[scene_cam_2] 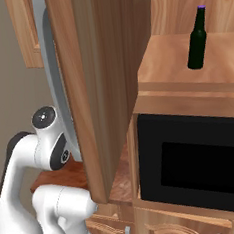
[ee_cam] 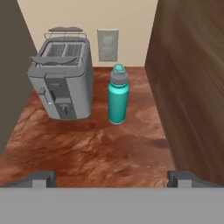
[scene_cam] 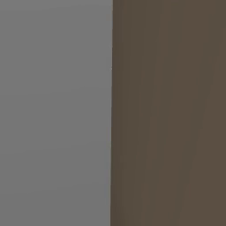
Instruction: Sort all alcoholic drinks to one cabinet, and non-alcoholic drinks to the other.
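In the hand view, the teal cylindrical bottle with a grey cap [ee_cam: 118, 94] stands upright on the reddish-brown marbled table [ee_cam: 96, 151] at mid-frame. The grey metal toaster [ee_cam: 62, 76] stands just beside it, to its left. A beige wall plate [ee_cam: 107, 44] sits on the wall behind them, at upper centre.

In the right base view, the slim dark-green bottle with a purple cap [scene_cam_2: 197, 39] stands upright at upper right on a wooden cabinet shelf [scene_cam_2: 169, 64], above the black microwave [scene_cam_2: 193, 160].

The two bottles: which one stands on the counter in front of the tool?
The teal bottle with the grey cap, beside the toaster. The dark-green bottle stands up in the cabinet.
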Controlling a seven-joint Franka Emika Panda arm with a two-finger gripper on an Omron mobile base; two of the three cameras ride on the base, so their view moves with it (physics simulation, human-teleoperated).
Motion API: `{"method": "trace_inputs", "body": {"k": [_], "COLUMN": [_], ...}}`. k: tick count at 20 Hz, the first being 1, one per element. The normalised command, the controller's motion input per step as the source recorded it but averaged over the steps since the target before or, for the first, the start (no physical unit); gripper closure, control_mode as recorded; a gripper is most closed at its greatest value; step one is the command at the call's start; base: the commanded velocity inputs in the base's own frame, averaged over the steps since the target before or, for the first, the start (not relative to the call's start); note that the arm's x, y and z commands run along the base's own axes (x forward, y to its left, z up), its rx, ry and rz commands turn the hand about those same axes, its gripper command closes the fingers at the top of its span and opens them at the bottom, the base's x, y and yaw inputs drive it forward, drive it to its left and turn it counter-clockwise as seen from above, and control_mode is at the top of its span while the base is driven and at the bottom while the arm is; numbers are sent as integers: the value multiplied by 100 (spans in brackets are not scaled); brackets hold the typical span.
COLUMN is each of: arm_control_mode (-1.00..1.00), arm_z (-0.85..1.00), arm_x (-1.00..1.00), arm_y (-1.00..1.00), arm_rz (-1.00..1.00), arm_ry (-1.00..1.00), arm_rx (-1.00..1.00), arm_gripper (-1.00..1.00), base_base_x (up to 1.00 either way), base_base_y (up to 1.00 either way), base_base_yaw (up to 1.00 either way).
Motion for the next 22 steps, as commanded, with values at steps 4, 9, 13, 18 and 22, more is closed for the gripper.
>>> {"method": "trace_inputs", "body": {"k": [4,9,13,18,22], "arm_control_mode": [-100,-100,-100,-100,-100], "arm_z": [-14,-7,-13,-19,-15], "arm_x": [19,14,18,22,27], "arm_y": [-1,-1,-7,-6,-1], "arm_rz": [0,0,0,0,0], "arm_ry": [-1,-8,-5,0,0], "arm_rx": [0,0,0,0,0], "arm_gripper": [-100,-100,-100,-100,-100], "base_base_x": [0,0,0,0,0], "base_base_y": [0,0,0,0,0], "base_base_yaw": [0,0,0,0,0]}}
